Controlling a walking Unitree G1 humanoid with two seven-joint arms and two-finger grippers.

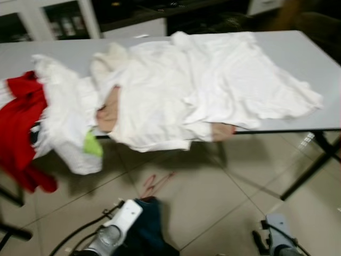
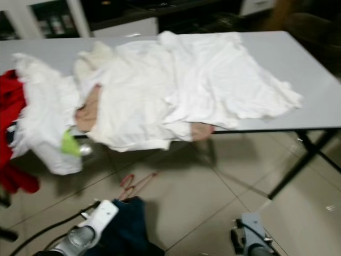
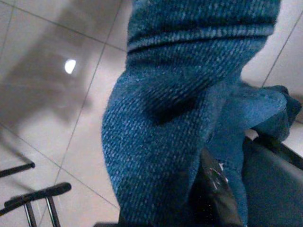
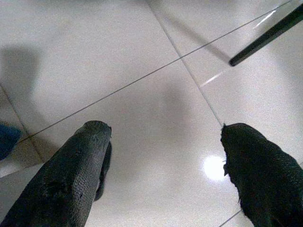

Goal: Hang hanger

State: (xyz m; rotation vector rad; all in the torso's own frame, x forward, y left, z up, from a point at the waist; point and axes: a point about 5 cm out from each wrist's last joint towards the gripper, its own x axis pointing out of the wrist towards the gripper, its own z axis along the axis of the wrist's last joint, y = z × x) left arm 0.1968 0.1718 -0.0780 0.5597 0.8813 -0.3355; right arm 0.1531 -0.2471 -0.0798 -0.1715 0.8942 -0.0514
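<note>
A thin red hanger (image 1: 155,183) sticks out of the top of the denim garment at my left arm, held up above the tiled floor. Low at the left, my left arm (image 1: 120,218) carries a dark blue denim garment (image 1: 148,221). In the left wrist view that blue cloth (image 3: 189,109) hangs across the black fingers (image 3: 218,189), which are closed on it. My right gripper (image 4: 163,132) hangs open over bare floor tiles, nothing between its fingers (image 4: 80,161). The right arm (image 1: 278,234) sits low at the right.
A grey table (image 1: 314,58) holds a heap of white clothes (image 1: 186,90) draping over its front edge. A red garment (image 1: 21,128) and a green scrap (image 1: 92,144) hang at its left end. Black table legs (image 1: 314,165) stand at the right.
</note>
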